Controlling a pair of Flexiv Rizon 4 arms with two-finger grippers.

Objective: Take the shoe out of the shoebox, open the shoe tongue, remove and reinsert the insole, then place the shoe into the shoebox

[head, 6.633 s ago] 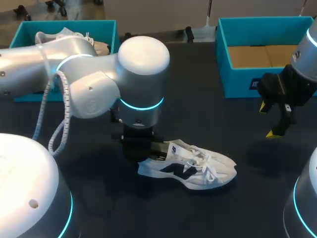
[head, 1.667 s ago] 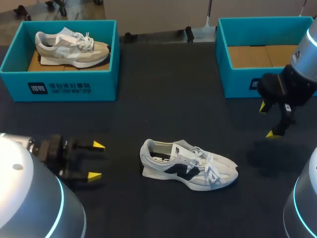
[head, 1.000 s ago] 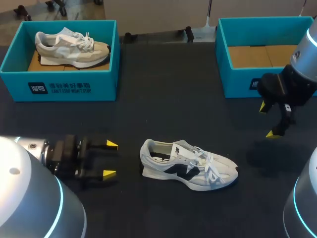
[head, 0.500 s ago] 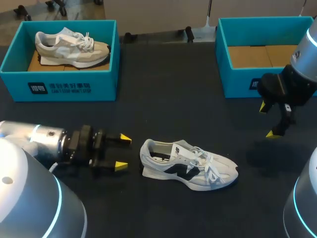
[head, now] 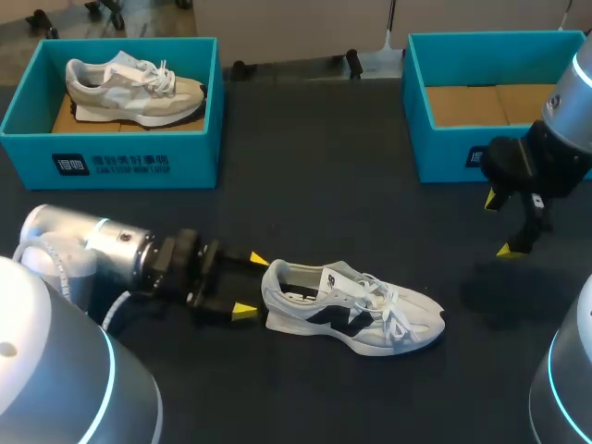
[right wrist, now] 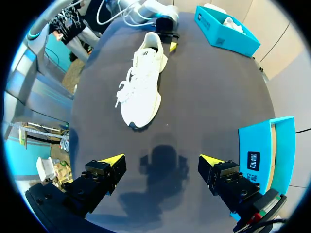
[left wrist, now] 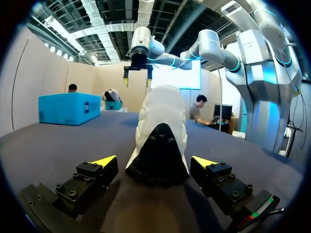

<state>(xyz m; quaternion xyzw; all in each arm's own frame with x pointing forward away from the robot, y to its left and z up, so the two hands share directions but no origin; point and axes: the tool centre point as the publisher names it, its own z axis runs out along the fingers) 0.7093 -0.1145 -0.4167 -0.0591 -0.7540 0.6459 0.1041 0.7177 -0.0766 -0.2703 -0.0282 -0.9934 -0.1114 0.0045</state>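
Note:
A white sneaker [head: 352, 310] with a dark side mark lies on the black table, toe pointing right. My left gripper [head: 252, 286] is level with the table right at the heel, open. In the left wrist view the heel [left wrist: 160, 145] stands just ahead of and between the fingers of my left gripper [left wrist: 154, 162], which do not touch it. My right gripper [head: 499, 225] hangs open and empty above the table, right of the shoe and in front of the empty teal shoebox [head: 442, 146]. The right wrist view looks down on the sneaker [right wrist: 143, 80] far ahead of my right gripper [right wrist: 163, 162].
A second teal shoebox [head: 111, 159] at the back left holds a grey sneaker [head: 134, 86]. It shows in the right wrist view as a teal box [right wrist: 226, 33] beyond the shoe. The empty box's wall [right wrist: 272, 145] is right beside my right gripper.
My left arm has slid right along the table, bringing its open gripper up to the sneaker's heel. The sneaker and right arm have not moved.

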